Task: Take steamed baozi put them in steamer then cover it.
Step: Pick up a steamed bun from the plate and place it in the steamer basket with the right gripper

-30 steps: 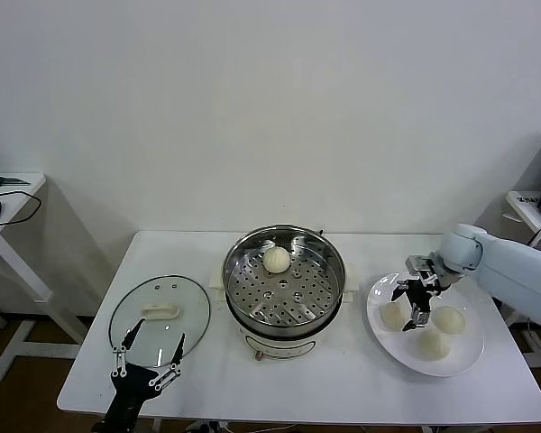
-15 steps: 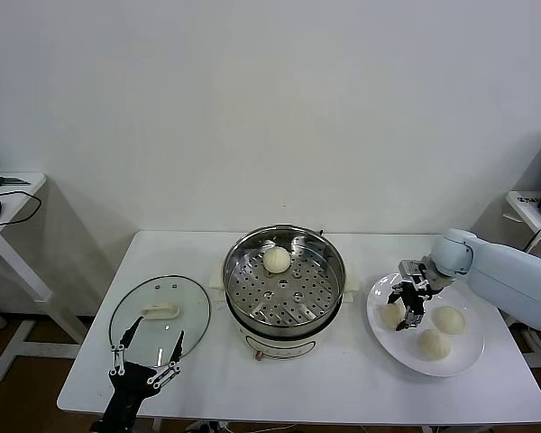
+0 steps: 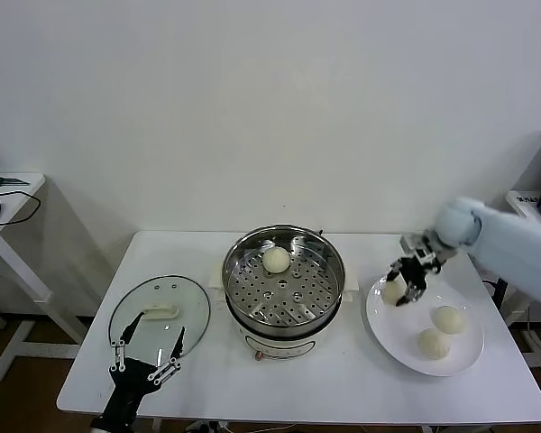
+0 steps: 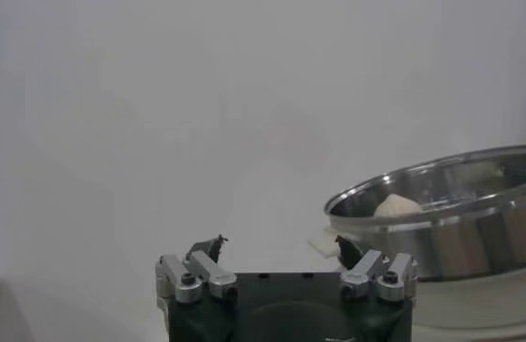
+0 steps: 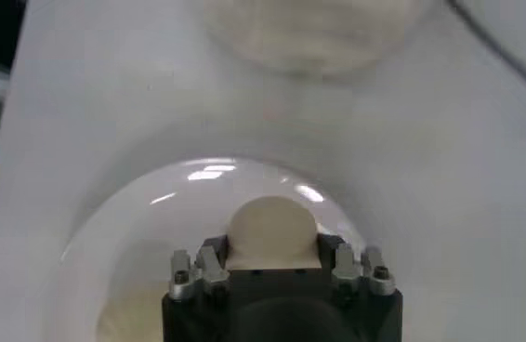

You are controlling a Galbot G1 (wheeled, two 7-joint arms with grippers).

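Observation:
One steamed baozi (image 3: 276, 260) lies at the back of the steel steamer (image 3: 317, 290) on its cream pot base. My right gripper (image 3: 403, 280) is shut on another baozi (image 3: 392, 290), held just above the left rim of the white plate (image 3: 395, 332). In the right wrist view that baozi (image 5: 270, 226) fills the gap between the fingers of the right gripper (image 5: 270, 253). Two more baozi (image 3: 448, 318) (image 3: 433, 343) lie on the plate. The glass cover (image 3: 160, 311) lies flat on the table, left of the steamer. My left gripper (image 3: 145, 359) hangs open near the cover's front edge, holding nothing.
The white table (image 3: 343, 379) carries everything, with a white wall behind it. In the left wrist view the left gripper (image 4: 279, 249) faces the steamer (image 4: 449, 223) from the side. Side desks stand at the far left and far right.
My right gripper has shut on a baozi and raised it off the plate, shifting slightly toward the steamer. The left arm has stayed where it was.

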